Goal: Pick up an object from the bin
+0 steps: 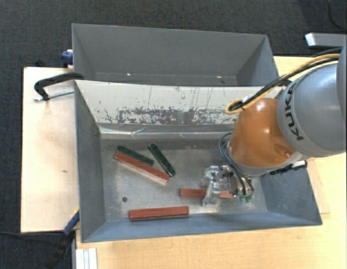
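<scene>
Nearest you, a long red-brown bar (pixel 159 212) lies along the near wall of the bin (pixel 88 167). Just beyond it, the end effector (pixel 212 195) sits at the right end of a short red-brown bar (pixel 190 193), which runs left to right. You cannot tell whether the end effector is released or clenched. Green sticks (pixel 162 159) lie farther off, to the left.

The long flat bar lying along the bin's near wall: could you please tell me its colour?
Reddish brown; the bar shows best in the camera view.
</scene>
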Controlling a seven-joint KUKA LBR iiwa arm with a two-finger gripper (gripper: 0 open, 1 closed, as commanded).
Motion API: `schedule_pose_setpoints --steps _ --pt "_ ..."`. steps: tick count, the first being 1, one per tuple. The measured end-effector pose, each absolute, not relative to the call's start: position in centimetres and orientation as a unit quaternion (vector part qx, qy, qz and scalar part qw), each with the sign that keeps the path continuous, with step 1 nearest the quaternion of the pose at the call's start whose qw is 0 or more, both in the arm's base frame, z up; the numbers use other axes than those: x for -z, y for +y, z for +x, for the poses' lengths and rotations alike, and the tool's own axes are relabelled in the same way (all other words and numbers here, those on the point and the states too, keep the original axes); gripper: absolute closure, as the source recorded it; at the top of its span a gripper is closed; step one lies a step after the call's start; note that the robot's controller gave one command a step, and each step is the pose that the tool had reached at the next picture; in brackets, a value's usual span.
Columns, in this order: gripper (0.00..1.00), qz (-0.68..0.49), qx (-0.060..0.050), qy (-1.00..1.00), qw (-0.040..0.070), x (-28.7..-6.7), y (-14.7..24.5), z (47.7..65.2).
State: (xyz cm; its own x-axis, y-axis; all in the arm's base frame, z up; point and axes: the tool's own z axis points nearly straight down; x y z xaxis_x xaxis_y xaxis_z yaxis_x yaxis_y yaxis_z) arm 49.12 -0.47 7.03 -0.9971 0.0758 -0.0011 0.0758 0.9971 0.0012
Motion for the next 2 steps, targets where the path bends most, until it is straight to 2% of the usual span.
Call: schedule_pose_setpoints --steps 1,2 --pt "1.0 0.039 -0.001 0.999 0.002 -20.68 -1.12 52.65" --pt "1.0 0.039 -0.001 0.999 0.001 -20.66 -1.12 52.64"
